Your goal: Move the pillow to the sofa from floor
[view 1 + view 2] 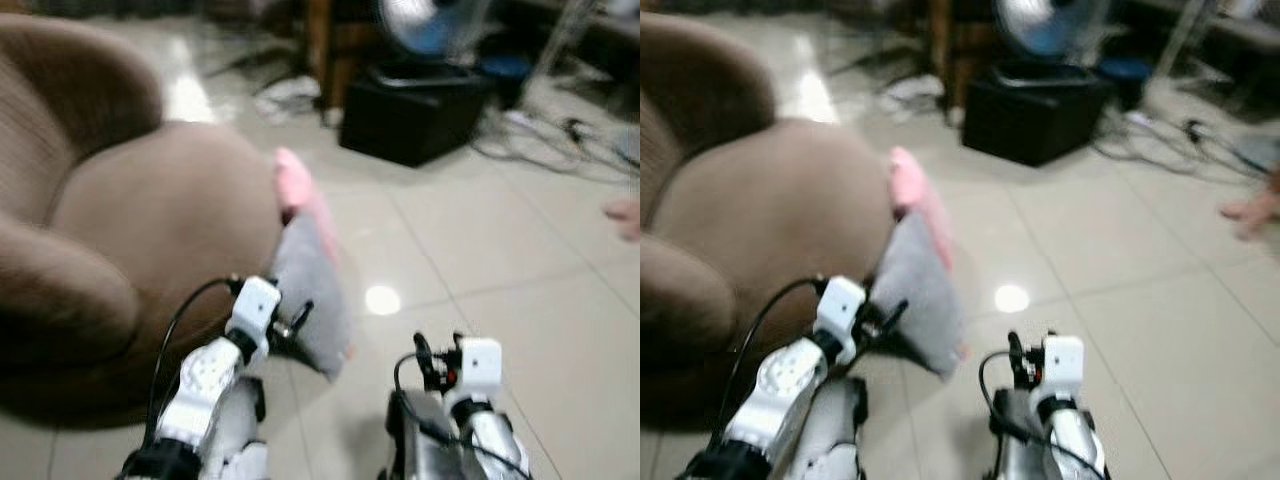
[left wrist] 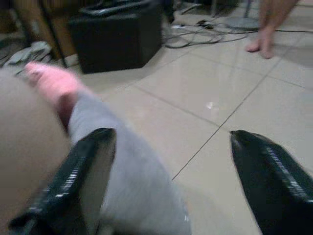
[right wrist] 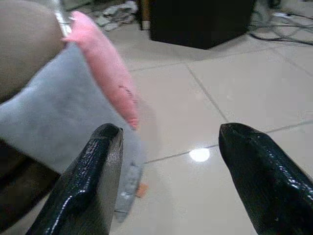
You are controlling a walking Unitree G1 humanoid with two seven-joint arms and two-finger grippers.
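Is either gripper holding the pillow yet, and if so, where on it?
Neither. The left gripper is open with one finger against the grey side of the pillow; the right gripper is open, short of it.

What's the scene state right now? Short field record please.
pillow: grey and pink pillow on the floor, leaning against the sofa front
sofa: brown sofa, seat bare
left gripper: left gripper open, one finger beside the pillow
right gripper: right gripper open, over floor tile
person: bare feet beyond
task: pillow not yet lifted
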